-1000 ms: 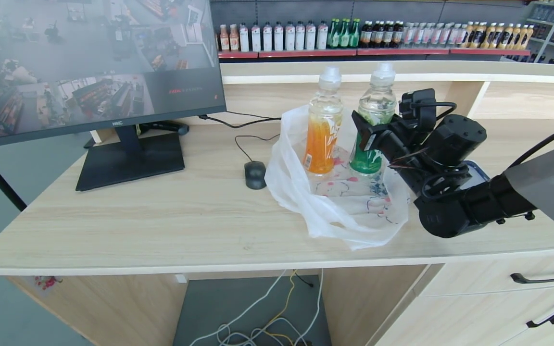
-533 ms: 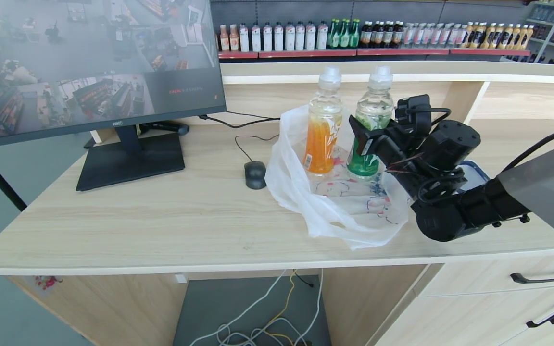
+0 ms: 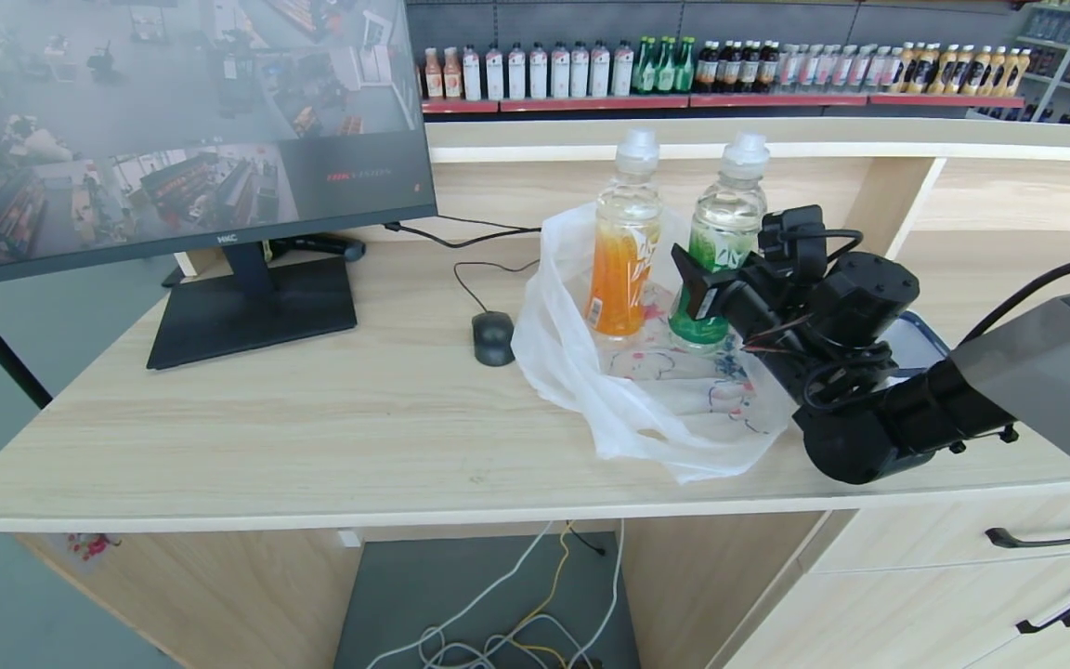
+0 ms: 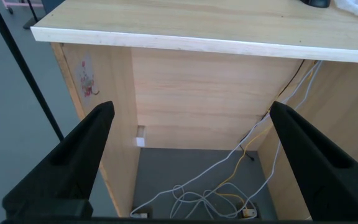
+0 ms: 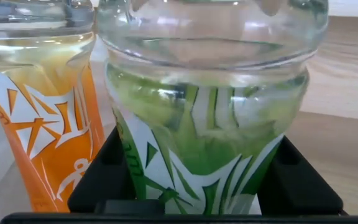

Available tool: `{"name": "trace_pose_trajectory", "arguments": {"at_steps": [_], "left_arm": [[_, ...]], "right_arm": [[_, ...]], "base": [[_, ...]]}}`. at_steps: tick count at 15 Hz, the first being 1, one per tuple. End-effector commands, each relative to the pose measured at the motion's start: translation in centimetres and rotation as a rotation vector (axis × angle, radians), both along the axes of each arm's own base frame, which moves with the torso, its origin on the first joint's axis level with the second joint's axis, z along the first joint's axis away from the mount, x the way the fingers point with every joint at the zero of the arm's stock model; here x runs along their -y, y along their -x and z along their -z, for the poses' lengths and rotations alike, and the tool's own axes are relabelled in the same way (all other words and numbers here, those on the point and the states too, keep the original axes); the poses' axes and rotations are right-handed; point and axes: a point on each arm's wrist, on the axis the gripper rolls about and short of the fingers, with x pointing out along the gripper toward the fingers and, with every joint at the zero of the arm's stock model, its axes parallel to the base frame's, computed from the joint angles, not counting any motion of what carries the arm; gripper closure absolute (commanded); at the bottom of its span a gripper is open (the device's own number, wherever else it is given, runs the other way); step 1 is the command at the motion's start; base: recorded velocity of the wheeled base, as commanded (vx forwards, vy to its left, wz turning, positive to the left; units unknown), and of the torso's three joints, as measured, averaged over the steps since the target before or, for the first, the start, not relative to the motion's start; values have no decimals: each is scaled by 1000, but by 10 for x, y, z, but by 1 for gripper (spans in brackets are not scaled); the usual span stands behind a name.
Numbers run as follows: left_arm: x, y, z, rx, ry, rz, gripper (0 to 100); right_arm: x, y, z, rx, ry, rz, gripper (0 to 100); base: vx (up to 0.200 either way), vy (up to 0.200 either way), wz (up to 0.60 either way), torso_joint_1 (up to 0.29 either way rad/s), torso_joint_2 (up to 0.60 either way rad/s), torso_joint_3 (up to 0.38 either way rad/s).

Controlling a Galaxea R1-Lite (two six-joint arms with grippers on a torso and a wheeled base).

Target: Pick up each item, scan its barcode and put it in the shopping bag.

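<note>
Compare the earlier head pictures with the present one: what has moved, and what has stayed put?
The right gripper, shut on the green bottle, has sunk a little, lowering it toward the shopping bag beside the orange bottle. Nothing was let go. Orange bottle, bag, mouse and monitor stayed where they were.

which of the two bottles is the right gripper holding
The green-labelled bottle, held in the right gripper; the orange-labelled bottle stands free beside it on the shopping bag.
</note>
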Motion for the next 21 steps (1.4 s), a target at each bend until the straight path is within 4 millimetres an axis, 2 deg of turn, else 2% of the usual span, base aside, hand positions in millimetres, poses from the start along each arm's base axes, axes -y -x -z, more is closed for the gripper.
{"name": "trace_pose_trajectory", "arguments": {"at_steps": [1, 7, 8, 14, 19, 20, 21], "left_arm": [[0, 0, 0, 1, 0, 0, 0], [0, 0, 0, 1, 0, 0, 0], [0, 0, 0, 1, 0, 0, 0], [0, 0, 0, 1, 0, 0, 0], [0, 0, 0, 1, 0, 0, 0], [0, 0, 0, 1, 0, 0, 0], [0, 0, 0, 1, 0, 0, 0]], "right_arm": [[0, 0, 3, -9, 2, -1, 100], [0, 1, 2, -7, 3, 0, 100], [0, 1, 2, -7, 3, 0, 0], [2, 12, -1, 24, -7, -5, 0], [14, 54, -24, 31, -9, -8, 0], [20, 74, -33, 34, -10, -11, 0], [23, 84, -37, 34, -11, -12, 0]], "base": [[0, 0, 0, 0, 0, 0], [0, 0, 0, 0, 0, 0], [0, 0, 0, 0, 0, 0], [0, 0, 0, 0, 0, 0], [0, 0, 0, 0, 0, 0], [0, 0, 0, 0, 0, 0], [0, 0, 0, 0, 0, 0]]}}
